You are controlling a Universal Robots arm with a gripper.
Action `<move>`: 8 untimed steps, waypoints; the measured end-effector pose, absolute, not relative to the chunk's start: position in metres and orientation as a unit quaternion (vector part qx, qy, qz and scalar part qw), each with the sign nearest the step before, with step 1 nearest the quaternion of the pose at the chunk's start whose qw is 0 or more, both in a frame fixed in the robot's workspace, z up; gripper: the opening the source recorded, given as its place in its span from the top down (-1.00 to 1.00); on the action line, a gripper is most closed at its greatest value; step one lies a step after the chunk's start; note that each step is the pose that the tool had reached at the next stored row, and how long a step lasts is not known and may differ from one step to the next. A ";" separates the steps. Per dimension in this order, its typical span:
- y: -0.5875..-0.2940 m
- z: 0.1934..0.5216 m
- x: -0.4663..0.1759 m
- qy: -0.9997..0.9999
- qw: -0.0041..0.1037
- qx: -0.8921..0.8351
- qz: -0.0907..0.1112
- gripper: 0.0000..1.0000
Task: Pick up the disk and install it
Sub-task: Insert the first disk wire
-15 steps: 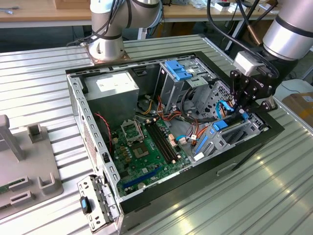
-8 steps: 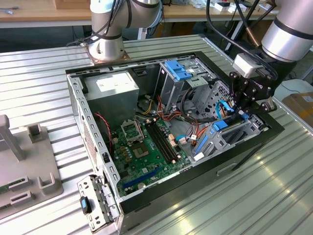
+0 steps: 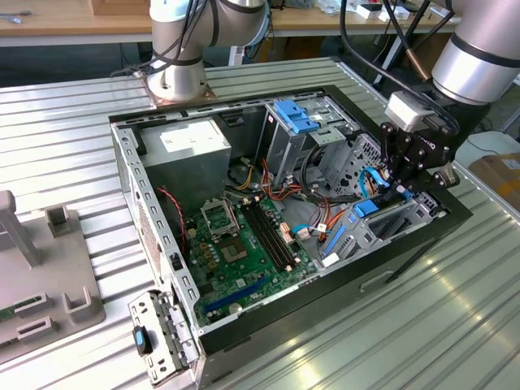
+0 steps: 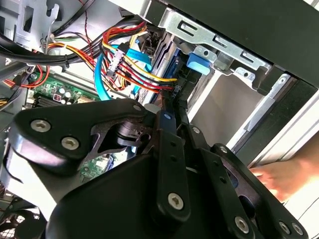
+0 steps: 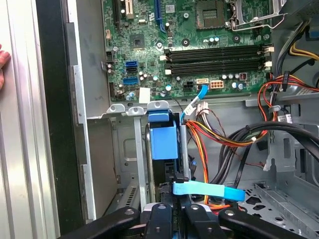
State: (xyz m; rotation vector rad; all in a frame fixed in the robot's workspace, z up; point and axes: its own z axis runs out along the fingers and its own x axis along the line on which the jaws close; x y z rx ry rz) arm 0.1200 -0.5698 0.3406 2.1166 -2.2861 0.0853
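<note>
Black gripper (image 3: pixel 404 188) sits at the open metal computer case's (image 3: pixel 130 175) drive-bay corner. Fingers closed on blue-railed grey disk (image 5: pixel 163 142), standing on edge in the bay.

Bright blue was seen on the disk (image 5: pixel 163 135) carrier, and the same blue on the bracket (image 3: pixel 297 118) atop the grey metal bay. A green motherboard (image 3: pixel 244 244) was shown, crossed by black memory slots. Red, yellow and orange wires (image 4: pixel 134 64) were bundled beside a light blue cable (image 5: pixel 209 189). The gripper (image 3: pixel 404 185) was cast in black, the arm (image 3: pixel 479 57) in silver-grey, the ribbed surface (image 3: pixel 455 325) in pale silver.
</note>
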 end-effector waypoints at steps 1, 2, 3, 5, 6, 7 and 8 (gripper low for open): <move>-0.570 0.341 0.120 -0.733 0.012 0.679 0.027 0.68; -0.570 0.341 0.120 -0.733 0.012 0.679 0.027 0.68; -0.570 0.341 0.120 -0.733 0.012 0.679 0.027 0.68; -0.570 0.341 0.120 -0.733 0.012 0.679 0.027 0.68; -0.570 0.341 0.120 -0.733 0.012 0.679 0.027 0.68; -0.570 0.340 0.120 -0.733 0.012 0.679 0.027 0.68; -0.570 0.340 0.120 -0.733 0.012 0.679 0.027 0.54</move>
